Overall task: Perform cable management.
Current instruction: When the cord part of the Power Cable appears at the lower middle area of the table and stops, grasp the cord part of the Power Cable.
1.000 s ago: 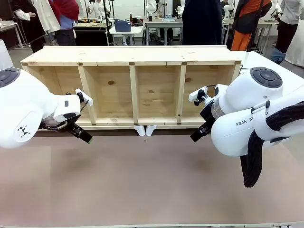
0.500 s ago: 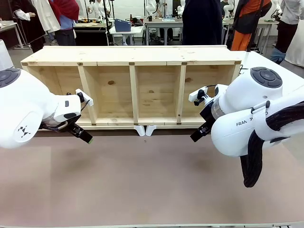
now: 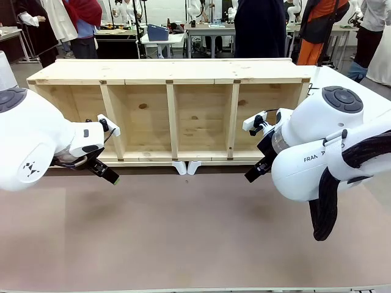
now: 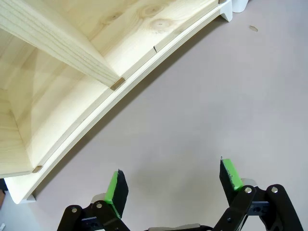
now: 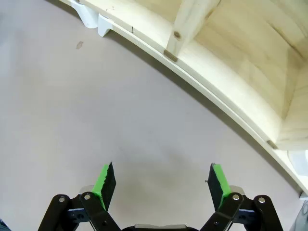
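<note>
A long wooden shelf (image 3: 174,70) lies on its side across the far half of the table, its open compartments facing me. My left gripper (image 3: 107,176) hovers low over the brown tabletop in front of the shelf's left end. In the left wrist view it (image 4: 173,180) stands open with bare table between the green pads. My right gripper (image 3: 254,172) hangs before the shelf's right compartment, and it (image 5: 162,180) too is open and holds nothing. A thin dark strand (image 3: 310,88) peeks out at the shelf's right end; I cannot tell whether it is the cable.
Two white feet (image 3: 186,166) stick out under the shelf's front edge at mid-table. The shelf's lower rail (image 4: 120,96) runs close ahead of the left fingers, and the same rail (image 5: 207,79) ahead of the right ones. People stand at tables beyond.
</note>
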You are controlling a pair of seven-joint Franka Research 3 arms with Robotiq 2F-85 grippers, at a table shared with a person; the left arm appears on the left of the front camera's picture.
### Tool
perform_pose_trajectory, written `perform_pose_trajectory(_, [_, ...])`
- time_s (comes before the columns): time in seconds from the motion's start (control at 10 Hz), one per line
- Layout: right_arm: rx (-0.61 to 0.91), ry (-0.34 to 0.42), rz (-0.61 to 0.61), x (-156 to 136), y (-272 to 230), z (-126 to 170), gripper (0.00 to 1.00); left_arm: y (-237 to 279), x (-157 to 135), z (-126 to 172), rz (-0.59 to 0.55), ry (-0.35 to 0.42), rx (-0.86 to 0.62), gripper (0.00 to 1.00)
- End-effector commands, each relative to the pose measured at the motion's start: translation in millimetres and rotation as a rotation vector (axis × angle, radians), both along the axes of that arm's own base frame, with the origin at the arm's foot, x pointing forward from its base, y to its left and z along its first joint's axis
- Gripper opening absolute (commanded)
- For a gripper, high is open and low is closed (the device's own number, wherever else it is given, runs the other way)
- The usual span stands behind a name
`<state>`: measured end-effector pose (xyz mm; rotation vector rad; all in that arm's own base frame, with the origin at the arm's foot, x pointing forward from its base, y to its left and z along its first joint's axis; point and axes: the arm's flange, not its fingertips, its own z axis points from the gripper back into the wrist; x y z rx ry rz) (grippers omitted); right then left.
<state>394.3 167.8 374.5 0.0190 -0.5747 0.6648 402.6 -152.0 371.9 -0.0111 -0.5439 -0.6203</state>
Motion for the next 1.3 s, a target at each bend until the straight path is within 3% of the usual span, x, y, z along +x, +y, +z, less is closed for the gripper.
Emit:
perform_pose_trajectory(0.0, [0.000, 0.000, 0.000, 0.0, 0.0, 0.0, 1.00, 0.0, 0.0, 0.0, 0.000, 0.000, 0.000, 1.00])
perform_pose_trajectory(0.5, [-0.023, -0.051, -0.026, -41.4, -10.2, 58.5, 1.00, 14.7, -58.4, 56.4, 0.000, -0.141, 0.079, 1.00])
perform_pose_trajectory(0.9, [-0.026, -0.137, -0.052, -94.1, -33.9, 119.8, 1.00, 33.1, -115.1, 96.4, -0.002, -0.249, 0.078, 1.00])
perform_pose_trajectory(1.2, [-0.007, -0.186, -0.083, -132.1, -60.2, 144.4, 1.00, 60.1, -158.9, 116.1, 0.015, -0.332, 0.094, 1.00])
